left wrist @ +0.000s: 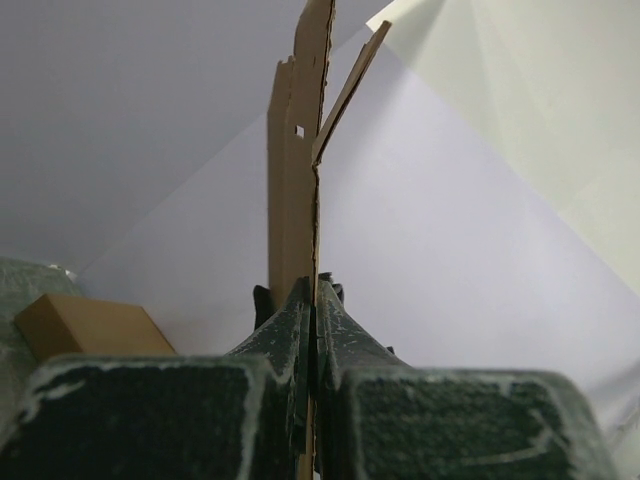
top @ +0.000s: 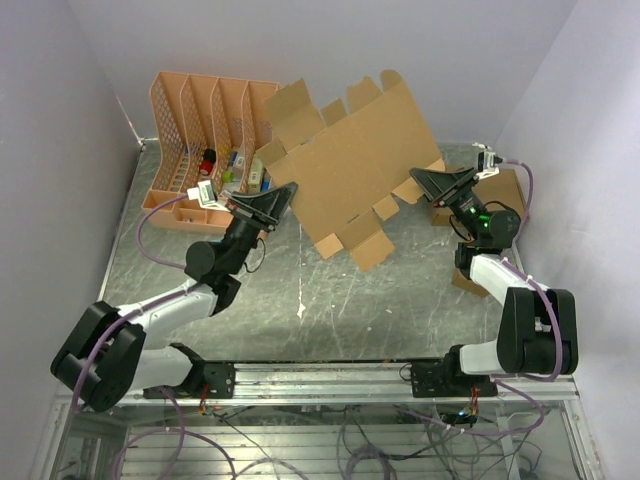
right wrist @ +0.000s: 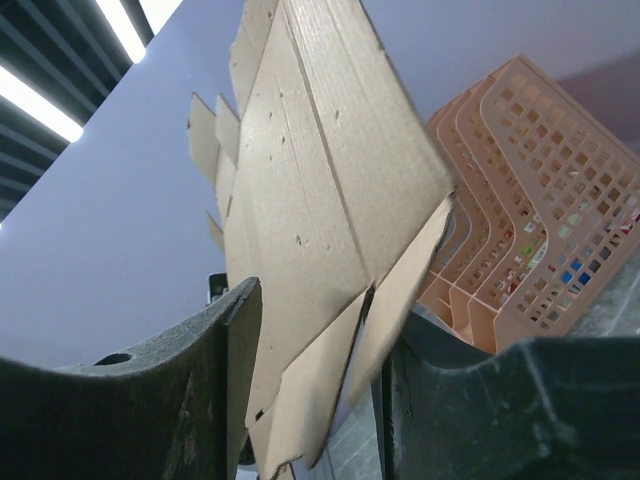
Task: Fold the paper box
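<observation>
**Left gripper [left wrist: 316, 290] clamped, paper box [top: 355, 160] unfolded**

Left fingers pinch the sheet's left edge. The flat die-cut sheet hangs tilted above the table [top: 330, 300] at frame centre. Right gripper [right wrist: 320, 335] straddles the right-hand flaps, jaws apart and not yet pinching. No panel appears folded, so seemingly all creasing remains. A pink file rack [top: 200, 120], upper left, crowds the sheet; a small brown carton [top: 510, 190] sits at right.
</observation>
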Action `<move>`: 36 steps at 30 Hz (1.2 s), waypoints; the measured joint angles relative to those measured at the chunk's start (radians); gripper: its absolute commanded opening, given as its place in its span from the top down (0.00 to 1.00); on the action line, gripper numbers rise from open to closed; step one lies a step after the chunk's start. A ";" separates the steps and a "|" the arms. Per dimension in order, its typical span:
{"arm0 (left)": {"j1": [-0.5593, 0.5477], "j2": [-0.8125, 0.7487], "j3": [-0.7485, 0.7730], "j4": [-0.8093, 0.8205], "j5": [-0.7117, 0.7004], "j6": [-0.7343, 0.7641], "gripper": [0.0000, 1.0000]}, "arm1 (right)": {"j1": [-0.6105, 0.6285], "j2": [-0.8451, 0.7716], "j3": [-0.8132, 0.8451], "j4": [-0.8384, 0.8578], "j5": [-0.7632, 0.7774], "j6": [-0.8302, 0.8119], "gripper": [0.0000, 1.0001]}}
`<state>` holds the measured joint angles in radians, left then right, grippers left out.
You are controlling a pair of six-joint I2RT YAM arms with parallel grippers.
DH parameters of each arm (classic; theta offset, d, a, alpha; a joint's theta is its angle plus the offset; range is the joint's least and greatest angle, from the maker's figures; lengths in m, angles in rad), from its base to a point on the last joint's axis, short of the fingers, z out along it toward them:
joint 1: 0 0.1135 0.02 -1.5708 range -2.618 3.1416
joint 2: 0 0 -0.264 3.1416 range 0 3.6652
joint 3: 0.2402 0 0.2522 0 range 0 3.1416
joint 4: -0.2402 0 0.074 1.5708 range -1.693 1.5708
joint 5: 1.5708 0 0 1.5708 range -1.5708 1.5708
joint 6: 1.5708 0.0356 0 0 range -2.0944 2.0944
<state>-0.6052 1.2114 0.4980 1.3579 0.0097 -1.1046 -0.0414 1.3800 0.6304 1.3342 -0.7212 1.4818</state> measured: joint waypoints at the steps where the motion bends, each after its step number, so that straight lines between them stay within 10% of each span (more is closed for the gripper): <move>1: 0.000 0.008 -0.003 0.005 0.000 -0.003 0.93 | -0.002 -0.002 0.000 0.004 -0.005 0.001 0.56; 36: 0.040 0.015 -0.014 -0.091 0.021 0.074 0.93 | -0.016 -0.026 0.010 0.044 -0.185 -0.096 0.74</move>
<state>-0.5652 1.2263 0.4835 1.2671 0.0307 -1.0309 -0.0578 1.3544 0.6399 1.3785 -0.9066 1.3861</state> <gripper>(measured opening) 0.072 0.300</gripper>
